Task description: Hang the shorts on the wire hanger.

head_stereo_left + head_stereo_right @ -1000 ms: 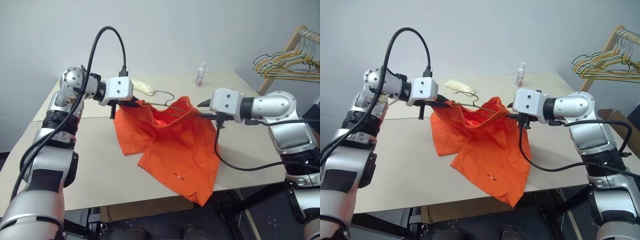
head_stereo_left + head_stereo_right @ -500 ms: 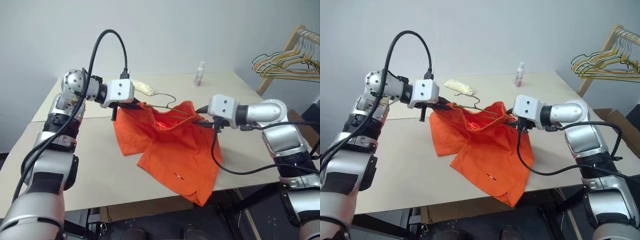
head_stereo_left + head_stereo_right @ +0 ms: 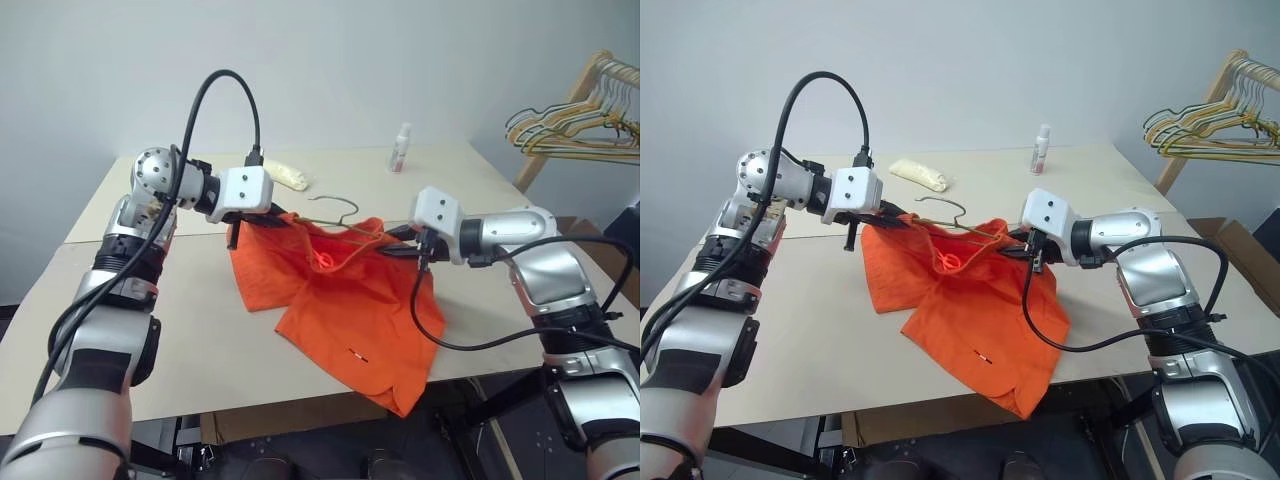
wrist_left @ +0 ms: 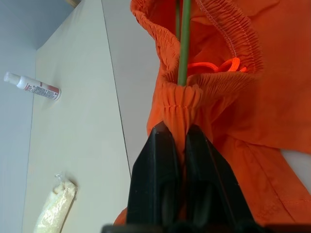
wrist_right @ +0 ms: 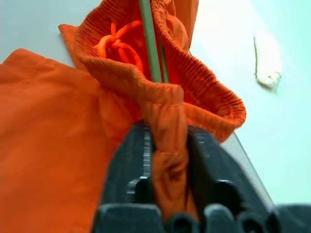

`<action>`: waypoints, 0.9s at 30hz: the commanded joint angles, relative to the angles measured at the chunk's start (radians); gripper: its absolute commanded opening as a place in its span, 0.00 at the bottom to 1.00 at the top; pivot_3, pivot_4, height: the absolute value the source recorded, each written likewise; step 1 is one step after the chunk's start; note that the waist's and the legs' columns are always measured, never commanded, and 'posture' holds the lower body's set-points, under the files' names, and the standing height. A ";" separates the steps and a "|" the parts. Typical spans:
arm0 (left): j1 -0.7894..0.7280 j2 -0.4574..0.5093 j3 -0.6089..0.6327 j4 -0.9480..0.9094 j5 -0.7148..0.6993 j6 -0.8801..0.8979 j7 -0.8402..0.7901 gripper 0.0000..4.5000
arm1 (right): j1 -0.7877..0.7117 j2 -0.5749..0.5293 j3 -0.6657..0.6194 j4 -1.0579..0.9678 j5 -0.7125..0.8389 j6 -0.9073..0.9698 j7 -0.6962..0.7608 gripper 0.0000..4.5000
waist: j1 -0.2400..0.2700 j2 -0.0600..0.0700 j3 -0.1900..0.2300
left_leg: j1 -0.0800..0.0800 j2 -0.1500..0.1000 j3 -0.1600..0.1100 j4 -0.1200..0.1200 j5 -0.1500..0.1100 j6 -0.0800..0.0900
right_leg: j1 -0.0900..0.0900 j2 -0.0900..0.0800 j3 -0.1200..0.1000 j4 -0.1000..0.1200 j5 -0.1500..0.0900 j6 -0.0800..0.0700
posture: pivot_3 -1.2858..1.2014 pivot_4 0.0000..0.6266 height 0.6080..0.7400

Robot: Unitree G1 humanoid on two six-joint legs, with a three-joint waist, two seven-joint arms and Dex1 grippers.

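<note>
The orange shorts (image 3: 350, 310) lie spread on the table (image 3: 180, 330), one leg trailing over its front edge. The waistband is lifted and stretched between my two grippers. My left gripper (image 3: 262, 215) is shut on the waistband's left end, with the fabric bunched between its fingers (image 4: 160, 165). My right gripper (image 3: 392, 243) is shut on the right end, the cloth pinched between its fingers (image 5: 127, 160). The wire hanger (image 3: 335, 204) sits inside the waistband, its hook sticking out above it. Its thin wire (image 4: 183, 43) runs through the gathered opening (image 5: 149, 43).
A small white spray bottle (image 3: 402, 147) and a pale packet (image 3: 285, 174) lie at the back of the table. A wooden rack with a bunch of hangers (image 3: 575, 120) stands at the far right. The shorts' hem hangs past the table's front edge.
My right gripper has sunk a little, rolled and shut on the waistband's right end. The hanger's hook now stands out more clearly above the waistband. The left gripper has kept its hold.
</note>
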 commanded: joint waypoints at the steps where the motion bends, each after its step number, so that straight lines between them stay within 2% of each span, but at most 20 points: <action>1: -0.021 -0.005 0.051 0.008 -0.057 0.008 0.004 0.00 | -0.012 -0.016 -0.040 -0.027 0.019 0.033 -0.014 0.00 | 0.000 0.000 0.000 | 0.000 0.000 0.000 0.000 0.000 0.000 | 0.000 0.000 0.000 0.000 0.000 0.000 | 0.56 0.00 1.00; 4: -0.026 -0.016 0.071 0.026 -0.095 0.025 -0.026 0.00 | -0.003 -0.019 -0.045 -0.036 0.024 0.038 -0.017 0.00 | 0.000 0.000 0.000 | 0.000 0.000 0.000 0.000 0.000 0.000 | 0.000 0.000 0.000 0.000 0.000 0.000 | 0.56 0.00 1.00; 9: -0.031 -0.015 0.076 0.100 -0.060 -0.017 0.037 0.34 | 0.016 -0.027 -0.068 -0.074 0.048 0.070 -0.030 0.00 | -0.001 0.000 0.000 | 0.000 0.000 0.000 0.000 0.000 0.000 | 0.000 0.000 0.000 0.000 0.000 0.000 | 0.55 0.00 1.00; 10: -0.035 -0.011 0.082 0.120 -0.054 -0.019 0.061 0.44 | 0.022 -0.035 -0.077 -0.083 0.054 0.081 -0.030 0.00 | -0.001 0.000 0.000 | 0.000 0.000 0.000 0.000 0.000 0.000 | 0.000 0.000 0.000 0.000 0.000 0.000 | 0.55 0.00 1.00; 17: -0.047 0.000 0.152 0.172 -0.072 -0.012 0.216 0.94 | 0.098 -0.119 -0.177 -0.156 0.107 0.179 -0.053 0.00 | 0.001 0.000 0.000 | 0.000 0.000 0.000 0.000 0.000 0.001 | 0.000 -0.001 0.000 0.000 0.000 0.000 | 0.54 0.00 1.00; 18: -0.041 -0.003 0.167 0.163 -0.087 -0.004 0.224 0.98 | 0.115 -0.133 -0.197 -0.172 0.114 0.200 -0.062 0.00 | 0.001 0.000 0.000 | 0.000 0.000 0.000 0.000 -0.001 0.001 | 0.000 -0.001 0.000 0.000 0.000 0.000 | 0.54 0.00 1.00; 23: 0.016 -0.018 0.223 0.066 -0.171 0.076 0.207 0.98 | 0.179 -0.186 -0.284 -0.241 0.141 0.321 -0.132 0.00 | -0.001 0.000 0.000 | -0.001 0.001 0.000 0.000 -0.001 0.002 | 0.000 -0.002 0.000 0.000 0.000 0.000 | 0.53 0.00 1.00; 27: 0.153 -0.044 0.267 -0.157 -0.295 0.220 0.191 0.98 | 0.187 -0.197 -0.404 -0.275 0.161 0.542 -0.275 0.00 | -0.005 0.000 0.000 | 0.000 0.002 0.000 0.000 -0.002 0.003 | 0.000 -0.002 0.001 0.001 0.000 0.000 | 0.52 0.00 1.00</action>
